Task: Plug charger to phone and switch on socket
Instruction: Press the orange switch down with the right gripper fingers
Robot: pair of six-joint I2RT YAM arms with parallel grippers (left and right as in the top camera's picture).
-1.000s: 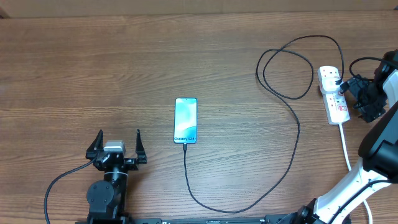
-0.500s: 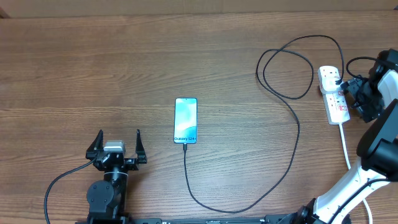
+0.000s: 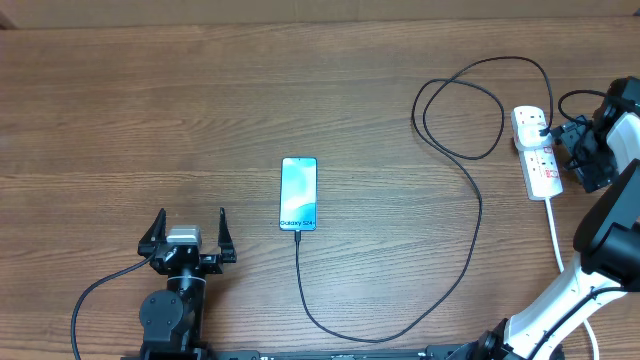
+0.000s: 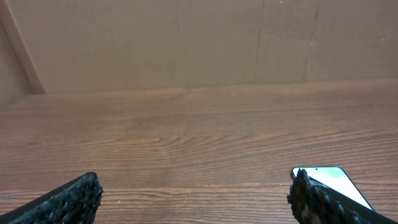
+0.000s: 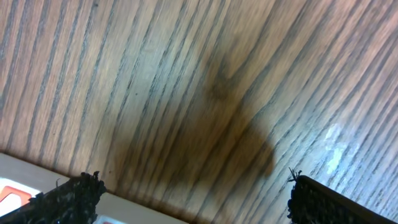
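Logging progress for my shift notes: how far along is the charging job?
Done: the charger tip meets the phone at its lower end; its white plug sits in the socket. In hand: open right gripper beside the socket. Left: seemingly pressing the switch.

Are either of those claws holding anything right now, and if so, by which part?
Nothing is held. The left gripper is open and empty; the right gripper, beside the socket, is open too.

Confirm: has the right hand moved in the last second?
Yes, slightly. In the overhead view the right hand has shifted a little up-frame alongside the socket, which has stayed put.
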